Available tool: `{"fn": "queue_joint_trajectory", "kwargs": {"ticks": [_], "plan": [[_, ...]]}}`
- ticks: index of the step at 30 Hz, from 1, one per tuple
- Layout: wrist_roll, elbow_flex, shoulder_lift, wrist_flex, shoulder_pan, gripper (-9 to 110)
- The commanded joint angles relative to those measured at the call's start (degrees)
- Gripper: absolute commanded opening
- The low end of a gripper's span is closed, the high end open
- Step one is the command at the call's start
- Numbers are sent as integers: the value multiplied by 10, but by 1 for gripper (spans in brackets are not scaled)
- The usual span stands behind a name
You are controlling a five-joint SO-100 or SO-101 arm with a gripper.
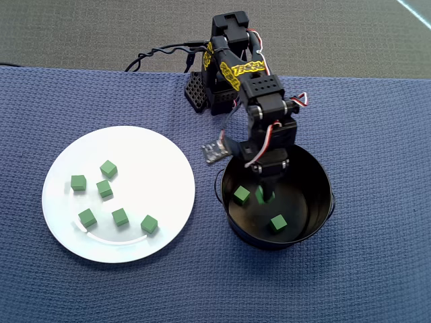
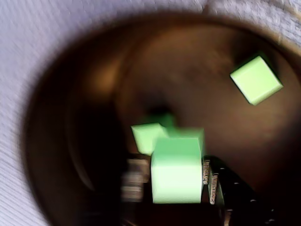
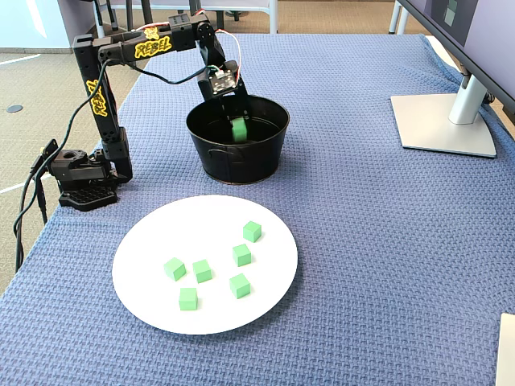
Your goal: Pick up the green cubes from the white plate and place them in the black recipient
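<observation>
End effector (image 2: 176,188) clenched on one green cube (image 2: 177,170), low inside the black recipient (image 1: 316,222).

Arm (image 1: 244,70): matte black plastic links, blocky servo housings, yellow lettered decals along the segments. Red/white/black servo leads loop just behind the gripper (image 1: 267,190); small board with a white connector beside it. Perforated black base (image 3: 83,178), black cable trailing off.

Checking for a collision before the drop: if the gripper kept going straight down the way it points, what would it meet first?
Probably the black pot's bare floor; the gripper holds a green cube between two loose cubes, though depth is unclear.
</observation>
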Motion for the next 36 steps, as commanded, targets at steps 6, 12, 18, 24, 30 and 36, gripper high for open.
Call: {"fn": "queue_joint_trajectory", "kwargs": {"ticks": [6, 12, 18, 24, 30, 36], "plan": [[-29, -36, 75, 26, 60, 42], [-28, -73, 83, 48, 221, 41], [4, -32, 45, -7, 394, 39], [89, -25, -40, -44, 480, 35], [165, -66, -147, -37, 469, 32], [167, -114, -210, -53, 458, 32]]}}
